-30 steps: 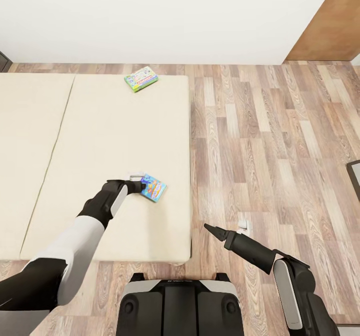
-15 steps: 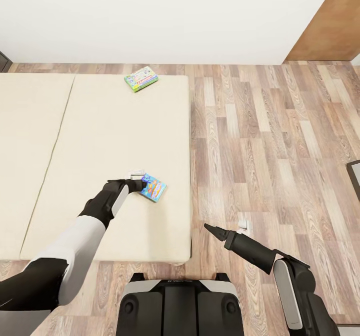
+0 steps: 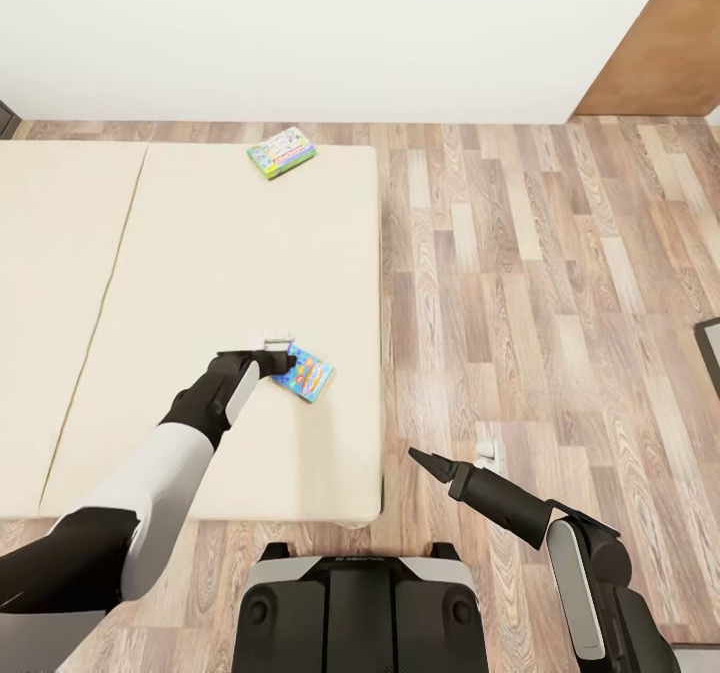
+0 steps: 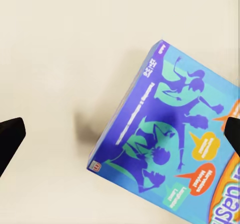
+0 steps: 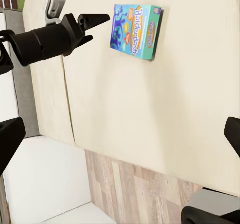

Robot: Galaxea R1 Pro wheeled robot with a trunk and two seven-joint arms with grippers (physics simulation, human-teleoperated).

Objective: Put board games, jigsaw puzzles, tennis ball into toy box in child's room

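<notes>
Two board games lie on the bed (image 3: pixel 200 283): a blue one (image 3: pixel 305 376) at our left gripper (image 3: pixel 284 360), whose jaws gape wide around nothing, and a green-edged one (image 3: pixel 281 153) near the far edge. Our right gripper (image 3: pixel 424 460) hangs over floor, spread unclear.

We see wood-plank flooring (image 3: pixel 520 283) spreading toward three o'clock, a plain white wall (image 3: pixel 330 33) across twelve o'clock, and a brown wooden panel (image 3: pixel 665 53) at two o'clock.
</notes>
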